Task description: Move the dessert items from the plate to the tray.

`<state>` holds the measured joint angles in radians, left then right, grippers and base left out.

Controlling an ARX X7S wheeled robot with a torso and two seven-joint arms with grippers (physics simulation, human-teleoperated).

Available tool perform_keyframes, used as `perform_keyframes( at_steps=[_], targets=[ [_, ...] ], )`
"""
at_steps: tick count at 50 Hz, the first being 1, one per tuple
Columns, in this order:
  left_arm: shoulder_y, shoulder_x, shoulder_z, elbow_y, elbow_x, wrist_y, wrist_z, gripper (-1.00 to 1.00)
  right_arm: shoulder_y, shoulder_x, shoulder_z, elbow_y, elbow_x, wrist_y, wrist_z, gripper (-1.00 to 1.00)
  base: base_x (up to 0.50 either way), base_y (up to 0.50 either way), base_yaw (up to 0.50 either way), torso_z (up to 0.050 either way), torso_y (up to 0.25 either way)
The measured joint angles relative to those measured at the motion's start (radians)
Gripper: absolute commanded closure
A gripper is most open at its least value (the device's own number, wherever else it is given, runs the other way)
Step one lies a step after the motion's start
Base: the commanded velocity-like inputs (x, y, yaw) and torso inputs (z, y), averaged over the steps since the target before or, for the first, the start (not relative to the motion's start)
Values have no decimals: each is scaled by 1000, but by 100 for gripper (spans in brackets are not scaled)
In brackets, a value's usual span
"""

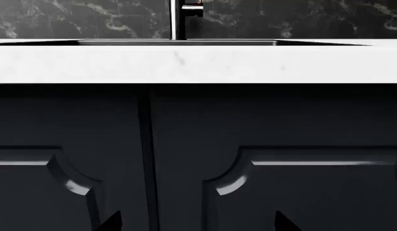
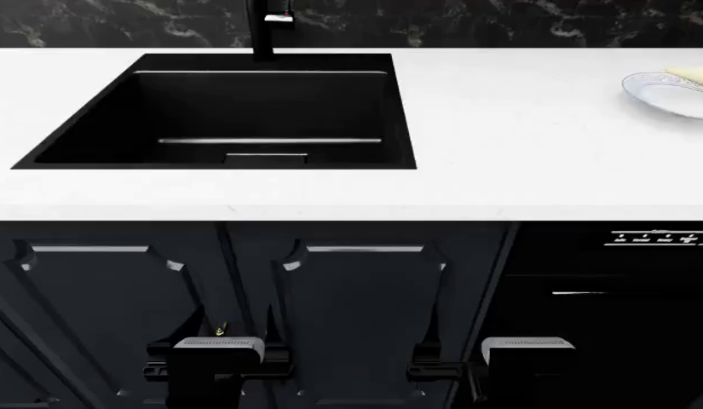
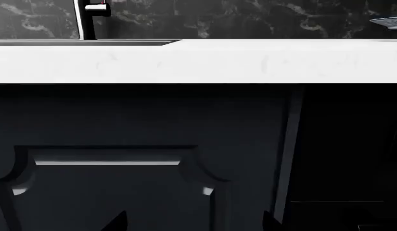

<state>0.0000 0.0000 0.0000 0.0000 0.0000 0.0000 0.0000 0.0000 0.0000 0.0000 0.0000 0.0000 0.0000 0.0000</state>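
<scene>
Both arms low, in front of dark panelled cabinet doors, below the edge of the white marble-look countertop. Left gripper: only two dark fingertips showing at the wrist view's edge, set well apart — jaws spread, nothing between them. Right gripper: same picture, two dark tips apart, nothing held. Black rectangular sink basin sunk into the countertop at head-view left, black faucet at its back edge against the dark veined backsplash. White plate with patterned rim at far right of the countertop, cut by the frame edge; pale yellow ice-cream cone lying on it, only partly visible. Small white lump not discernible. Tray not in any view.
</scene>
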Motion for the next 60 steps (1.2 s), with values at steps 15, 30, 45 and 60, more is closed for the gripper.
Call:
perform_keyframes(
  at_steps=[15,30,45,60],
  targets=[
    [3,-34,44,9,-20,-9,-27,-100,1,32,-40,-6,17,3,40,-100,0,0,0,13,0],
    [24,-71,69,114,-56,-64,-47,-100,-24,69,-71,-118,14,49,88,-100,0,0,0,50,0],
    [25,-110,71,274,-96,-172,-69,-100,-42,108,-77,-295,22,164,116,-100,0,-245,0,50,0],
    [20,-131,76,342,-131,-225,-81,-100,-45,134,-72,-374,43,219,135,-100,-3,-500,0,50,0]
  ],
)
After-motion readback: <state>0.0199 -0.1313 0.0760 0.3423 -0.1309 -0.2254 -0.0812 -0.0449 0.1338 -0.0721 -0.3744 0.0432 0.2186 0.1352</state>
